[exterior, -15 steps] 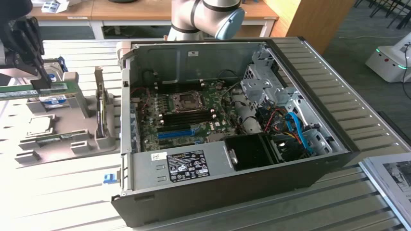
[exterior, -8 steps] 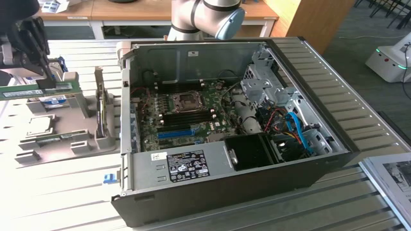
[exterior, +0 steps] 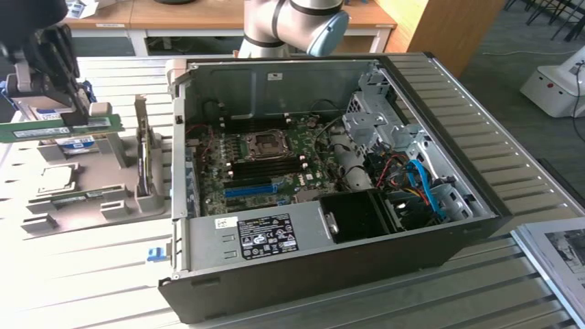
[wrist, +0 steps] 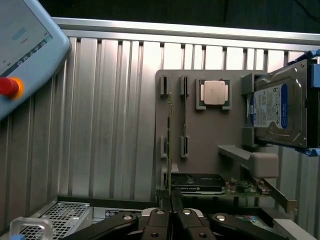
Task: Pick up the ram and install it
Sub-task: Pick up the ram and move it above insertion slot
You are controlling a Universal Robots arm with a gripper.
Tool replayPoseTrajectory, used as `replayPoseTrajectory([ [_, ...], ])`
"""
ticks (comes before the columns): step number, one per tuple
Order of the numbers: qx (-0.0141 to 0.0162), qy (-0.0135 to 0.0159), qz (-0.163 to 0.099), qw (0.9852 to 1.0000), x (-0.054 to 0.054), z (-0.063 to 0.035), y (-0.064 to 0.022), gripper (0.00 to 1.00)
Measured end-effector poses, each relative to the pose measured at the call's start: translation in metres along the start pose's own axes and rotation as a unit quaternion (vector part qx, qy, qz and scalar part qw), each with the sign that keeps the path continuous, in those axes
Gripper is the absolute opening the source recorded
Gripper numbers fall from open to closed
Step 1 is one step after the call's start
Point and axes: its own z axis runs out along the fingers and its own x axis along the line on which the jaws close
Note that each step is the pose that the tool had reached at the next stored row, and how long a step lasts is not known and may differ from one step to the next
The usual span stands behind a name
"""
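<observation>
Slatted metal bench [exterior: 92, 288] [wrist: 110, 125], with wooden desks in the background. We tag the ram [exterior: 55, 128] as a green stick held level in the air at the exterior view's left. The jaws are clamped on it from above, roughly mid-length. In the wrist view the ram [wrist: 170, 150] is edge-on, a thin green line running out from between the closed jaws, whose fingers [wrist: 155, 220] press on either side.

Below the ram we see a gray fixture [wrist: 195, 150] [exterior: 128, 205] lying on the bench. The ram hangs over it; we cannot tell whether the lower edge touches a slot. On the fixture are:
- another thin board [wrist: 183, 120] on edge, just beside the ram's line
- a square processor chip [wrist: 214, 92] [exterior: 55, 179] in its pocket
- a silver hard drive [wrist: 277, 110] with a blue-white label, standing on its side at the fixture's edge
- a black graphics card [wrist: 200, 182]

Toward the exterior view's right, well apart from the ram, an open computer case [exterior: 320, 274] lies on its side. We see the motherboard [exterior: 265, 164] inside with a long blue slot [exterior: 249, 190] and cables at the drive bay.

The robot arm [exterior: 283, 27] rises behind the case. A pendant [wrist: 25, 45] with a red button [wrist: 9, 86] sits off the fixture on the bench.
</observation>
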Motion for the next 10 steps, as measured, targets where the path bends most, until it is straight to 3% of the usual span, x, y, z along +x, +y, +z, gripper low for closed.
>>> replayPoseTrajectory([
  [10,-0.0010,0.0000,0.000,1.0000,0.0004,-0.0001,-0.0110,0.11],
])
